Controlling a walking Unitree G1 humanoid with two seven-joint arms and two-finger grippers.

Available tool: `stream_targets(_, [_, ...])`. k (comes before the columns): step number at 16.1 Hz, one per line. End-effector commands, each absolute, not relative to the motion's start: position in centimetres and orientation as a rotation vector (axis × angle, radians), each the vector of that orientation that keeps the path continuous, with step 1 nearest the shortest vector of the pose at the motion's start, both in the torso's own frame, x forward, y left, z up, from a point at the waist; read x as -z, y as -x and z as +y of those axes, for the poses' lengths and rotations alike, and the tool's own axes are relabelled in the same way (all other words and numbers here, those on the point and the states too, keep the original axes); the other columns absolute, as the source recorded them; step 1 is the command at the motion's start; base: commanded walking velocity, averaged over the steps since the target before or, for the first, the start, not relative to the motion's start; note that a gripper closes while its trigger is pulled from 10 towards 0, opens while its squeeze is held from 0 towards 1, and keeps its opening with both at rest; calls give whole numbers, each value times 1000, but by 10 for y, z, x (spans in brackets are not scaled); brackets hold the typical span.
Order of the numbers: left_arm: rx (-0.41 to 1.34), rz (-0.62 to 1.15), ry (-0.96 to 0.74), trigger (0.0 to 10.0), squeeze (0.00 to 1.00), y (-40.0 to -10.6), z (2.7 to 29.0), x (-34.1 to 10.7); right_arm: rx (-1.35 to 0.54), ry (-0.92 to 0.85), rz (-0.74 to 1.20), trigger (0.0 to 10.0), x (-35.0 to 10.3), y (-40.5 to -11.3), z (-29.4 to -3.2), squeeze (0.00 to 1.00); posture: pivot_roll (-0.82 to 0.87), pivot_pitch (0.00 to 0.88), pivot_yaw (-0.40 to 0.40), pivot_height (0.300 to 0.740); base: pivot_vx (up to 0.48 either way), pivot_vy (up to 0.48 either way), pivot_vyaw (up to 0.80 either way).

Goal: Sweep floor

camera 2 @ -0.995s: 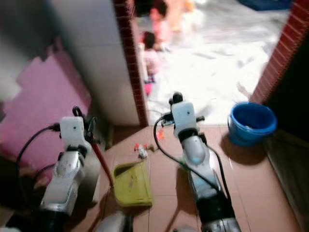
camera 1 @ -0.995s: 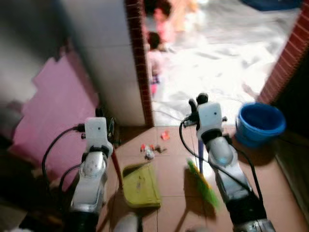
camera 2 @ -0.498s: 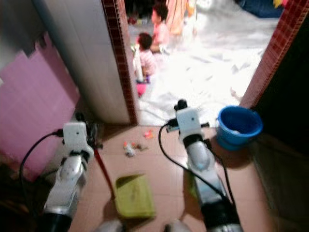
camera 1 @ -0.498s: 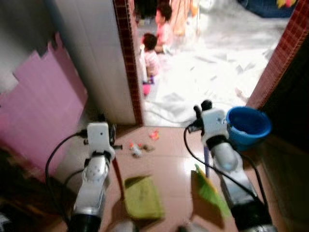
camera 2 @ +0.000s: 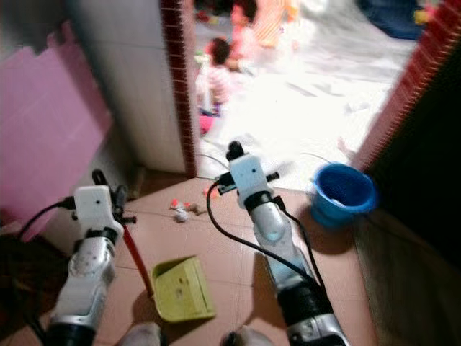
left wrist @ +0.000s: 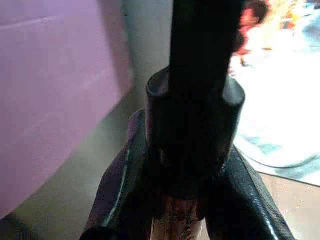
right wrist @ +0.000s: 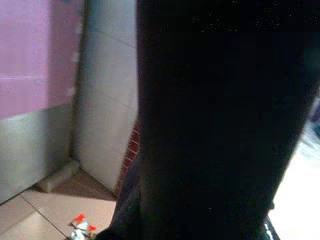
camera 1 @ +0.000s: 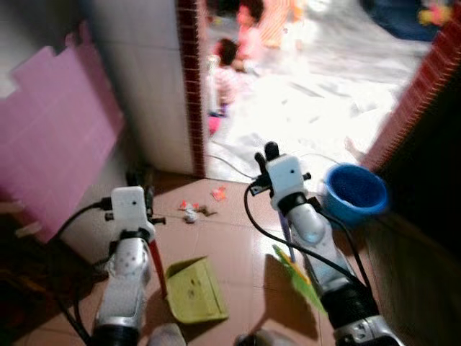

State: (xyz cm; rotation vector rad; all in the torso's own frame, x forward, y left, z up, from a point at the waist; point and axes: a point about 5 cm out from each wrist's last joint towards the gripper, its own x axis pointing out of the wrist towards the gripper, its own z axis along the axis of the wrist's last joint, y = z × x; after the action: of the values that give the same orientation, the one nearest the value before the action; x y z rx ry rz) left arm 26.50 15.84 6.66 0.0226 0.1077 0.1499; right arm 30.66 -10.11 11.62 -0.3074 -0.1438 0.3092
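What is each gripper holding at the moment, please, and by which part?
The left gripper grips the dustpan by the top of its red handle. The right gripper holds the green broom by its upper handle.

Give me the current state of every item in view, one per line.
Left tool: gripping the dustpan's red handle.
Right tool: holding the broom handle, grip hidden.
Dustpan: flat on the tiles, nothing in it.
Broom: green bristles down at the floor.
Litter: unswept, near the doorway.
Blue bucket: upright, contents unclear.

Head cameras look down at floor (camera 1: pixel 238 245); wrist cameras sit close.
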Motion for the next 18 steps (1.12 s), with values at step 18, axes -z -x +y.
stream_targets(18, [-65, 18, 20, 10000, 0, -270, 159, -85, -210, 314, -199, 10000, -125, -307, -119, 0, 4, 0, 35, 740, 0, 0, 0])
